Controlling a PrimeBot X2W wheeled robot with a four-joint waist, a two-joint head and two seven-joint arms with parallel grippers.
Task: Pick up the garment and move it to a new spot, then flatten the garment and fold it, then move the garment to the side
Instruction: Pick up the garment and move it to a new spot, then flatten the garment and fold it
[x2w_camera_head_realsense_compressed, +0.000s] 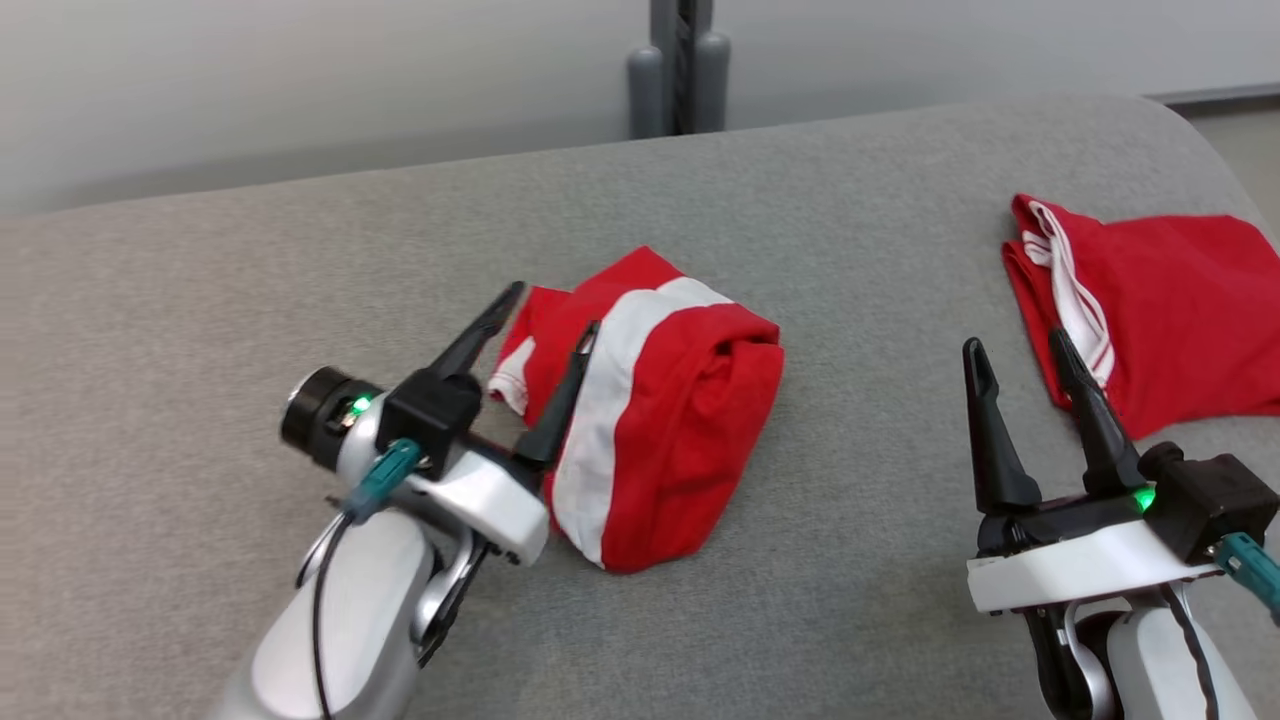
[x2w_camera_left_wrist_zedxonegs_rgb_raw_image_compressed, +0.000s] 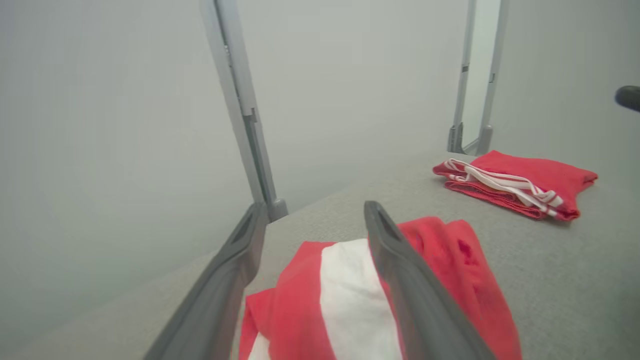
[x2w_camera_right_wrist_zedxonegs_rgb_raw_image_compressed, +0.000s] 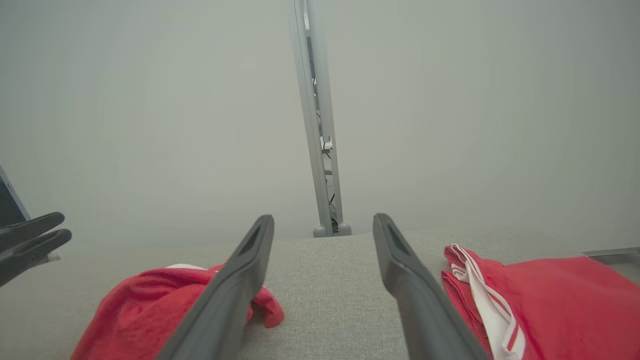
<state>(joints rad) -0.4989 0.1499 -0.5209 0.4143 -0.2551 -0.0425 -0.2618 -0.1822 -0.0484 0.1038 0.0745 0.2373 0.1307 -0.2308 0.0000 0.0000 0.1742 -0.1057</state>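
Observation:
The garment (x2w_camera_head_realsense_compressed: 670, 420) is a red piece with a broad white band, lying bunched in a loose fold at the middle of the grey padded table (x2w_camera_head_realsense_compressed: 300, 260). My left gripper (x2w_camera_head_realsense_compressed: 553, 310) stands open at its left edge, one finger (x2w_camera_head_realsense_compressed: 560, 400) lying across the white band and the other beside the cloth. In the left wrist view the garment (x2w_camera_left_wrist_zedxonegs_rgb_raw_image_compressed: 350, 300) sits under and between the spread fingers of the left gripper (x2w_camera_left_wrist_zedxonegs_rgb_raw_image_compressed: 315, 210), which grip nothing. My right gripper (x2w_camera_head_realsense_compressed: 1015, 342) is open and empty at the lower right. In the right wrist view the right gripper (x2w_camera_right_wrist_zedxonegs_rgb_raw_image_compressed: 324, 220) has the garment (x2w_camera_right_wrist_zedxonegs_rgb_raw_image_compressed: 145, 310) to its left.
A second red garment with white stripes (x2w_camera_head_realsense_compressed: 1170, 300) lies folded at the table's right end, just beyond my right gripper's fingertips. A grey post (x2w_camera_head_realsense_compressed: 680, 60) stands behind the table's far edge. Bare grey surface stretches to the left and between the two garments.

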